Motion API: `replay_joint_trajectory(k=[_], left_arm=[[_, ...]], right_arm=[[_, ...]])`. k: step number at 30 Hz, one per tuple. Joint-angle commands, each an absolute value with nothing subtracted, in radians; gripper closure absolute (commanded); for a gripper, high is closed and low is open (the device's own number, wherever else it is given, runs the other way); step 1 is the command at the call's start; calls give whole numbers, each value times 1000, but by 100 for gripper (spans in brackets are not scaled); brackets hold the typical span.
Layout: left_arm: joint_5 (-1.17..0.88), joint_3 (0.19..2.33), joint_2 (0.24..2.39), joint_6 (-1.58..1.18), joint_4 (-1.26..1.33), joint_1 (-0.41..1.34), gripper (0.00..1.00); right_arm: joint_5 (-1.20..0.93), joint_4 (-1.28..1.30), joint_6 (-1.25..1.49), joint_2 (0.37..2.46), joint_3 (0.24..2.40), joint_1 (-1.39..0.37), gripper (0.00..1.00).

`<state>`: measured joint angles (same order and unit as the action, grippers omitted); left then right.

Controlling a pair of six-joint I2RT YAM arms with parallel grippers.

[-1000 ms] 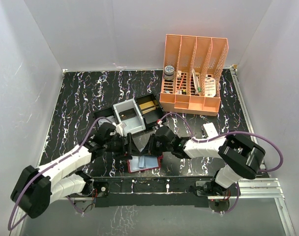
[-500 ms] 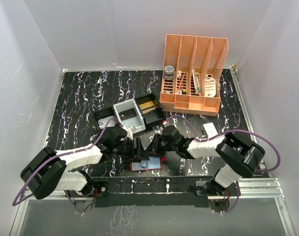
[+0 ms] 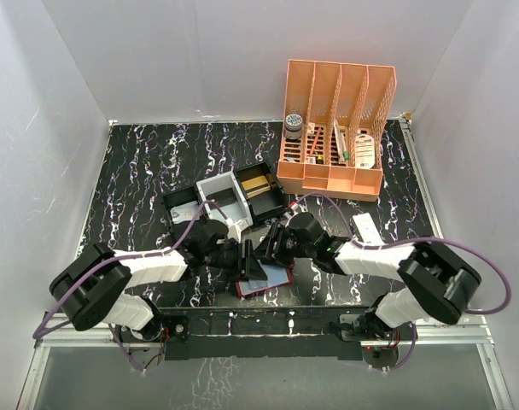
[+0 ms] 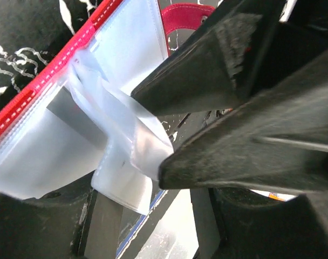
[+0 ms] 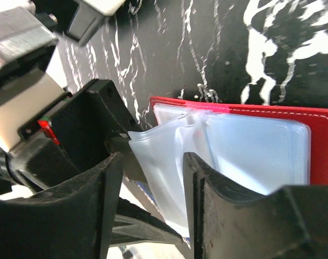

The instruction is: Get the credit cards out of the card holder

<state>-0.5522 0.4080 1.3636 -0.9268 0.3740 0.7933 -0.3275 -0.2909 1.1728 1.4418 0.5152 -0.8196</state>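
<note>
The red card holder (image 3: 258,289) lies open near the table's front edge, its clear sleeves (image 5: 169,162) fanned upward. No credit card shows in the sleeves in view. Both grippers meet over the holder. My right gripper (image 5: 172,210) is open, its fingers (image 5: 223,216) straddling a raised sleeve. My left gripper (image 4: 158,216) comes in from the left, its jaws apart and a sleeve end (image 4: 121,189) hanging between them. The right gripper's black fingers (image 4: 207,70) fill much of the left wrist view.
A black compartmented tray with a grey insert (image 3: 230,198) stands just behind the grippers. An orange rack (image 3: 336,128) holding small items is at the back right. A small white box (image 3: 364,226) lies to the right. The table's front edge runs just below the holder.
The right gripper has opened from nearly shut. The left gripper's jaws have narrowed. Both arms have shifted slightly right, and the holder has turned and slid right with them.
</note>
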Motion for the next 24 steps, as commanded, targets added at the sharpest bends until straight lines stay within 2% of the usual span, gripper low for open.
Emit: replay_joint_trajectory(k=[1,5,16,18,21,24], left_arm=[[-574,486,1425,-891,399,818,55],[-547,539,1485,-891,410,859,54],[-476,699,1647,-870,354,938,47],[-429,701,1597,-848,285,938,48],[-299,666,1415,-820,154,938,48],[-55,632,1212,-857,-56,936,44]], right_arm=[[-145,-45,1088,1315,603,-808,52],[-9,122,1073,1219,609,-789,45],[27,199,1080,1052,547,-726,43],[-1,174,1074,1047,542,-726,44],[-71,139,1060,1056,545,-726,45],[-88,119,1052,1073,554,-729,45]])
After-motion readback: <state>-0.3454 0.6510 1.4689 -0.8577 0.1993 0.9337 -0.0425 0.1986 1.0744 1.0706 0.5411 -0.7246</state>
